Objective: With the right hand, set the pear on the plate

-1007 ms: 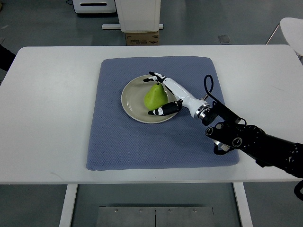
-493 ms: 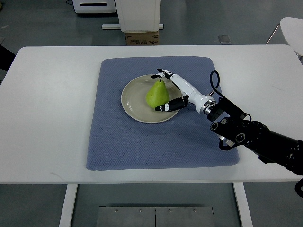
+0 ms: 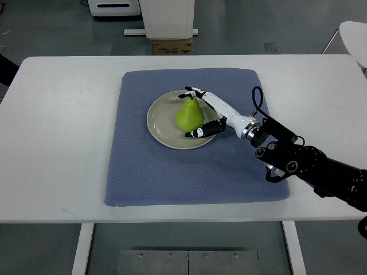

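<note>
- Right hand, white with black fingertips, reaches in over the plate on a black arm that enters from the picture's right edge; its fingers are spread in a loose cup around the pear's right side, long fingers near the stem and thumb low by the base.
- Whether the fingertips actually touch the fruit cannot be told from this view; no closed grasp shows.
- Green, smooth-skinned pear stands upright on the plate, narrow stem end pointing away from the robot, resting slightly right of the plate's middle.
- Round beige ceramic plate lies flat on the cloth, its left half bare.
- Blue-grey textured fabric mat is spread square under the plate, covering the middle of the table.
- White rectangular table carries the mat, with bare surface on both sides of it.
- Brown cardboard box sits on the grey floor beyond the table's far edge, under a white cabinet.
</note>
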Tool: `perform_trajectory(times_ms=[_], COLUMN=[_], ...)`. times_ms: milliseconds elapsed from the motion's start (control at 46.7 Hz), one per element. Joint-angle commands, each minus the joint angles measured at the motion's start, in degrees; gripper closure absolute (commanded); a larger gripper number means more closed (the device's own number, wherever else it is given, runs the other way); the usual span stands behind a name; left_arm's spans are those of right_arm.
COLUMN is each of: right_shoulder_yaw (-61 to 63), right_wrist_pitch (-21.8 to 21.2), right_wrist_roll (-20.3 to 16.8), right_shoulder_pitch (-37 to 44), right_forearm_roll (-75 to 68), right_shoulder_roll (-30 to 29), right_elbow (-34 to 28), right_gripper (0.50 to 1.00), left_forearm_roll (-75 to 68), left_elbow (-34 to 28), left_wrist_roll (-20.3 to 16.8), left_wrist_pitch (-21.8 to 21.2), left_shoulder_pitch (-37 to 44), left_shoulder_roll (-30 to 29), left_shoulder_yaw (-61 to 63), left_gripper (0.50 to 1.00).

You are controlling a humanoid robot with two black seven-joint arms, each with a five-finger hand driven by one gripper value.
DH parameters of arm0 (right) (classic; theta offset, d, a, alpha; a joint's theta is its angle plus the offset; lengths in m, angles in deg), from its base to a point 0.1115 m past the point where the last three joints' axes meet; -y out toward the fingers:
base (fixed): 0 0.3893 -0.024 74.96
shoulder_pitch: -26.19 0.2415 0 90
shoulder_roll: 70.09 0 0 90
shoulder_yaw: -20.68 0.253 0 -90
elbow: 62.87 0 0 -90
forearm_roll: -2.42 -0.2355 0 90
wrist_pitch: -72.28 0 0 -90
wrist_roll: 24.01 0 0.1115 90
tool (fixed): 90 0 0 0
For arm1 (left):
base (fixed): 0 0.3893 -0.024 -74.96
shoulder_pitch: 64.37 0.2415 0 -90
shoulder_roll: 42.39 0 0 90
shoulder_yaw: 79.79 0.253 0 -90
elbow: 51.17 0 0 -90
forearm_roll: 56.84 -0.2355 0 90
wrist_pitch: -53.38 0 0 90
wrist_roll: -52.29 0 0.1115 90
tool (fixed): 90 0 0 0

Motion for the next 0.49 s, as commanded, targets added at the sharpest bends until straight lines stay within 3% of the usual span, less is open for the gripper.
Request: perform_trajectory(times_ms=[0, 471], right_shoulder_yaw=[0.0, 0.09], right_wrist_pitch=[-0.35, -1.05], right_wrist_roll=[-0.01, -0.01], right_shoulder_pitch=[-0.09, -0.18], right_forearm_roll=[0.0, -1.05], right_shoulder_roll=[0.92, 6.46], right_elbow=[0.09, 0.45], right_gripper=[0.509, 0.509], left_forearm_roll=[0.0, 0.0], left_elbow=[0.02, 0.02], left_wrist_roll=[0.0, 0.0], left_wrist_pitch=[-0.03, -0.03], left_shoulder_pitch=[0.0, 0.0], left_shoulder_roll=[0.0, 0.0], left_shoulder_yaw=[-0.02, 0.06], left_gripper=[0.5, 0.5])
